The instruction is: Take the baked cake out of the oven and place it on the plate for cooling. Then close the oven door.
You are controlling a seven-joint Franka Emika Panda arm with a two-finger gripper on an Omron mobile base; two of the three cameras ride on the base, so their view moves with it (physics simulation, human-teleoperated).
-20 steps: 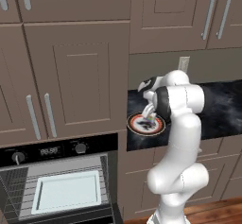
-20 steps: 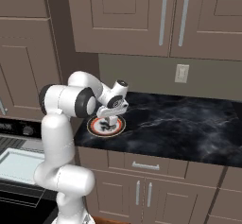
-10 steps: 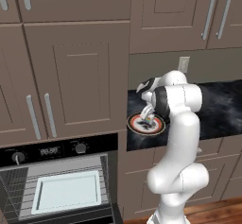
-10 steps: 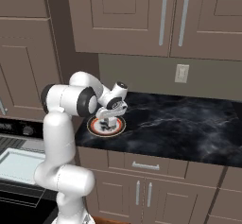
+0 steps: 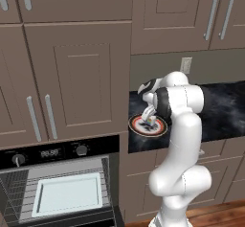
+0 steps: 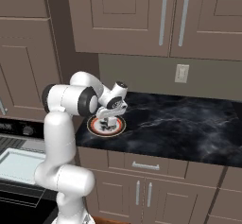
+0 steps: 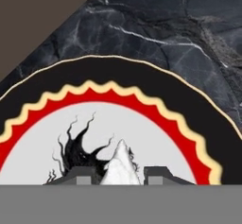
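The gripper (image 7: 120, 173) hung low over the plate (image 5: 148, 125), its two fingertips (image 7: 78, 175) set either side of the cake (image 7: 121, 167), a pale wedge over the plate's dark centre pattern. Whether they pinched it or merely flanked it could not be told. The plate sat at the left end of the black counter (image 6: 189, 124). Lower left, the oven (image 5: 57, 183) stood open, a pale tray (image 5: 69, 192) on its rack.

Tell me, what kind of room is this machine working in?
A home-style kitchen, computer-rendered by the look of it. A black built-in oven stands open with a pale tray on its rack, brown cabinets line the wall, and a patterned plate sits on a dark marble counter.
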